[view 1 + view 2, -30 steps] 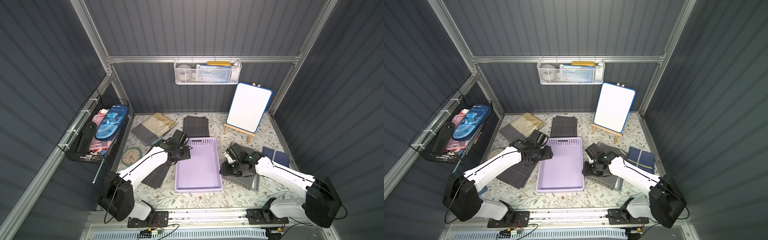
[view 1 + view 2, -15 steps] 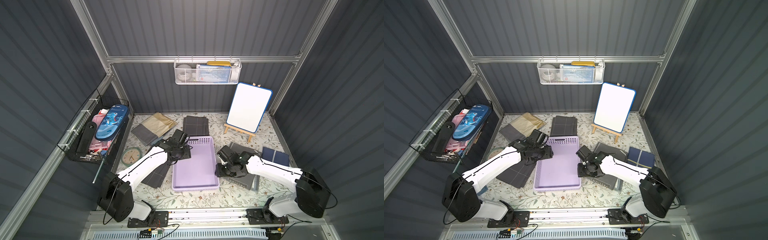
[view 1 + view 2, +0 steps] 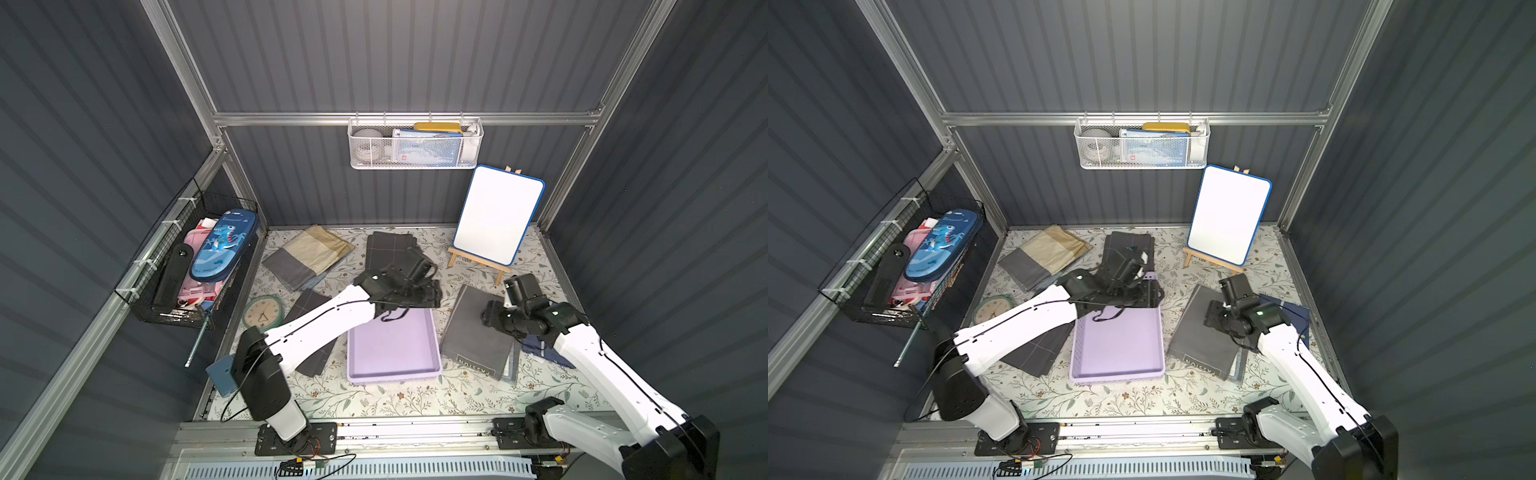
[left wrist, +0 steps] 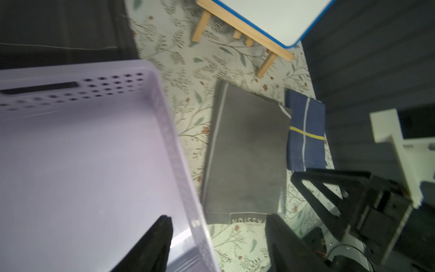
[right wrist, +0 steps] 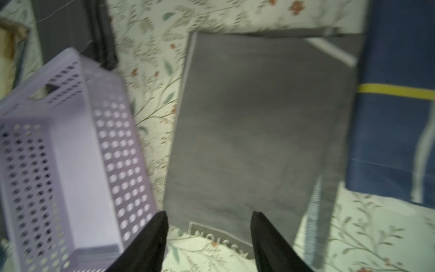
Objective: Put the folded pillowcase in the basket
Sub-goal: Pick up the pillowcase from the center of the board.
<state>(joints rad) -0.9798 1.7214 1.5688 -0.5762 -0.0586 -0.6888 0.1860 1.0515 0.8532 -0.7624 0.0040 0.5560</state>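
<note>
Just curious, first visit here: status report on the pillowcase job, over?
Left pincer, right pincer open. Gray pillowcase lies beside basket, not in. Path clear.

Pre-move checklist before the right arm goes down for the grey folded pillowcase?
1. The basket is empty: ok.
2. The right gripper has its jaws open and holds nothing: ok.
3. The right gripper is above the grey pillowcase: ok.
4. The grey pillowcase lies flat and folded, apart from the basket: ok.
5. The grey pillowcase is free of the navy cloth at its edge: cannot tell.
6. The left gripper is clear of the basket: not ok; it hangs open over the far end.
</note>
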